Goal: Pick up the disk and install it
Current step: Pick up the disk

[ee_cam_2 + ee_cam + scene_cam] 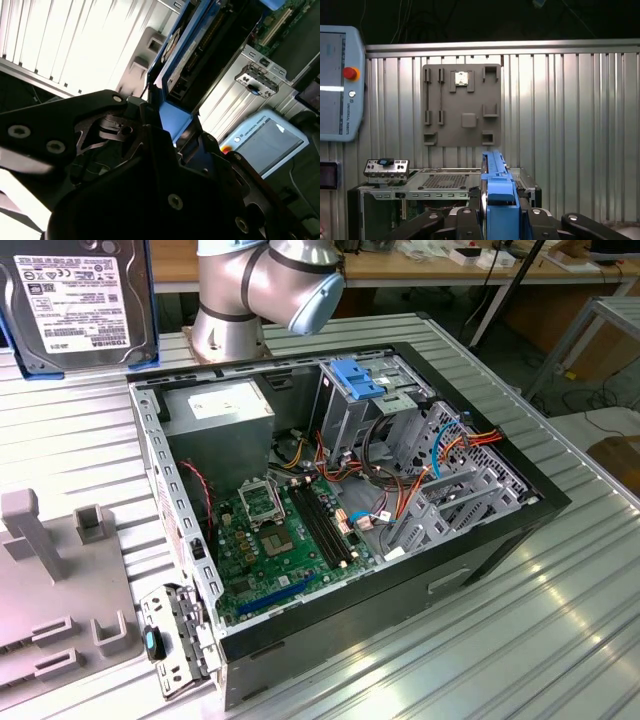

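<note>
Gripper [499, 214] was clenched on the disk [495, 172], with the blue carrier edge standing up between the fingers [464, 222] in the first wrist view. The disk was held aloft, off the table [560, 640], its white label facing the exterior view. Beyond the fingertips lay the open case [445, 185], and past that a grey fixture plate [462, 105]. The arm [265, 285] rose at the case's far side.

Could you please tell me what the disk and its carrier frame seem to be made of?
The disk looks like dark grey matte metal with a white, probably paper, label. Its carrier frame looks like bright blue moulded plastic: uniform colour, smooth, slight sheen.
</note>
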